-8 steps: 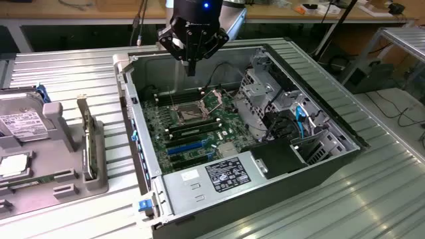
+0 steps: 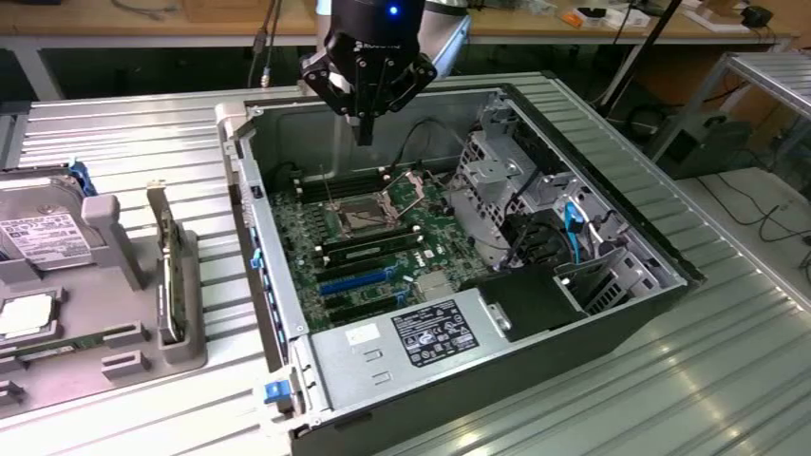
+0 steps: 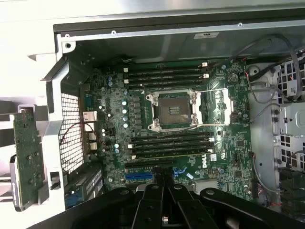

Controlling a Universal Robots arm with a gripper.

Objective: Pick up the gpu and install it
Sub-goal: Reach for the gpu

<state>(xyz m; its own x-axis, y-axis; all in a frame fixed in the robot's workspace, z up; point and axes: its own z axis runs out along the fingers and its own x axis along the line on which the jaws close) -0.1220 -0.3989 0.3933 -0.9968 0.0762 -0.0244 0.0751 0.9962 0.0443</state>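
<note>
Above the open computer case (image 2: pixel 260 237), the gripper (image 2: pixel 365 136) points straight down; jaws clenched, empty; gpu (image 2: pixel 163 271) upright outside the case.

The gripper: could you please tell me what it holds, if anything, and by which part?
Nothing: the gripper is shut and empty, and the gpu stands in the grey holder.

Workshop: opened computer case (image 2: pixel 260 275), workbench (image 2: pixel 114 27)
</note>
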